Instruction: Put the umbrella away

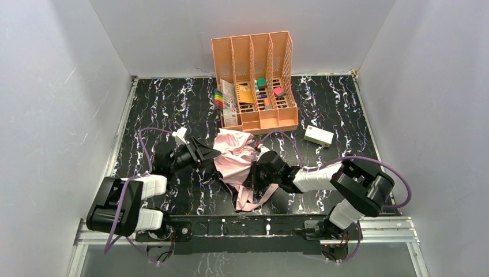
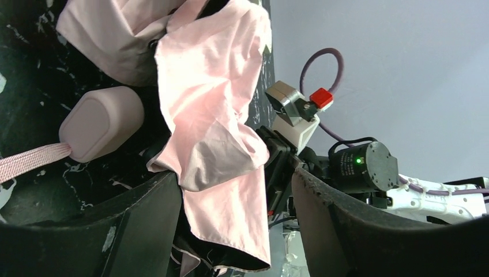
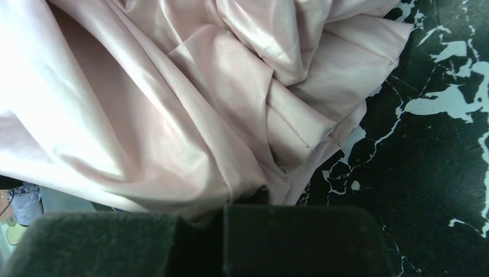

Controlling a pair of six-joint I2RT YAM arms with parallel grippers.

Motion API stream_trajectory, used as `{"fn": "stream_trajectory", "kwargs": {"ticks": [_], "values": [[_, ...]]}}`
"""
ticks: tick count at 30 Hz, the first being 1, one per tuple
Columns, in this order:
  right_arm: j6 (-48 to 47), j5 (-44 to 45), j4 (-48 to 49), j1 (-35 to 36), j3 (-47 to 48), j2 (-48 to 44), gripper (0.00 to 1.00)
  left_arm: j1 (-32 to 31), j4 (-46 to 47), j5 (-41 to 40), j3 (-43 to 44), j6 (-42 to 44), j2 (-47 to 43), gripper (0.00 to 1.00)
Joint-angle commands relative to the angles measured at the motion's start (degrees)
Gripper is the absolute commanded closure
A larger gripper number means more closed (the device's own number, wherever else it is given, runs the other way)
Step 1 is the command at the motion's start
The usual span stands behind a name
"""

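Note:
The umbrella (image 1: 235, 154) lies crumpled in the middle of the black marbled table, pale pink fabric up, black underside and pink strap trailing toward the near edge. My left gripper (image 1: 209, 154) is open at its left edge. In the left wrist view a fold of the pink fabric (image 2: 222, 144) hangs between the open gripper's (image 2: 235, 180) spread fingers, with the pale pink handle (image 2: 101, 124) and strap (image 2: 29, 163) to the left. My right gripper (image 1: 258, 167) is at the umbrella's right side. In the right wrist view its fingers (image 3: 300, 242) are closed together, pinching the pink fabric (image 3: 173, 115).
The orange desk organiser (image 1: 256, 81) with small coloured items stands at the back centre. A small white box (image 1: 319, 135) lies on the table at the right. Grey walls close off the left, back and right sides.

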Motion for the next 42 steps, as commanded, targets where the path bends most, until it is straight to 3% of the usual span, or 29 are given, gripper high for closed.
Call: {"fn": "stream_trajectory", "kwargs": {"ticks": [1,14,25,35,42], "values": [[-2.5,2.9,-7.9,0.1,-0.7,1.7,1.00,0.3,4.4,1.9,2.3,-1.0,-2.8,0.35],[-2.3,2.7,-7.3,0.0,-0.8,2.2,1.00,0.3,4.2,5.6,8.8,-3.8,-5.2,0.38],[-2.1,3.0,-7.5,0.0,-1.3,1.8,1.00,0.2,-9.5,-2.8,6.0,1.3,-5.3,0.32],[-2.3,2.8,-7.5,0.0,-1.0,1.7,1.00,0.2,-10.5,-1.4,8.8,3.1,-0.5,0.30],[-2.3,2.8,-7.6,0.1,-1.0,1.6,1.00,0.1,-9.2,0.2,10.6,3.0,0.2,0.46]]}}
